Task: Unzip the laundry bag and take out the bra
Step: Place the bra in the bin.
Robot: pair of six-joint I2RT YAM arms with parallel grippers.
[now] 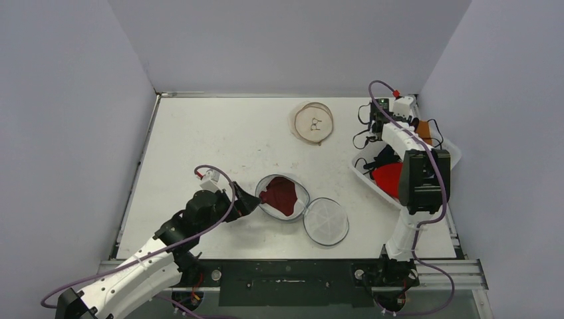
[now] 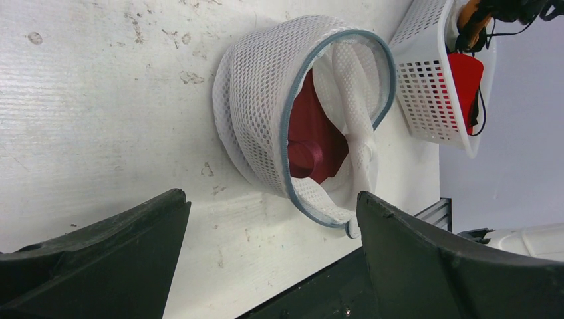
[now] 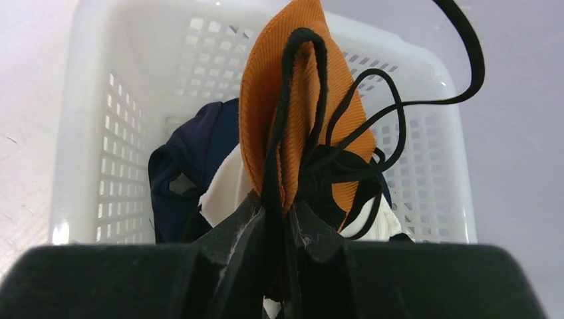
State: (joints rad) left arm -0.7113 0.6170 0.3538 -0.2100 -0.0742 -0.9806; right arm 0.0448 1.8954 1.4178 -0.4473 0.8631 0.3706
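Laundry bag (image 2: pixel 261 93) unzipped, red bra (image 2: pixel 310 127) inside

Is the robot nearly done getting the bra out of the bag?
Partly. The laundry bag is already unzipped and open. The right gripper is shut on an orange bra by the white basket. A red bra sits inside the bag, not yet out; the open left gripper hovers beside it.
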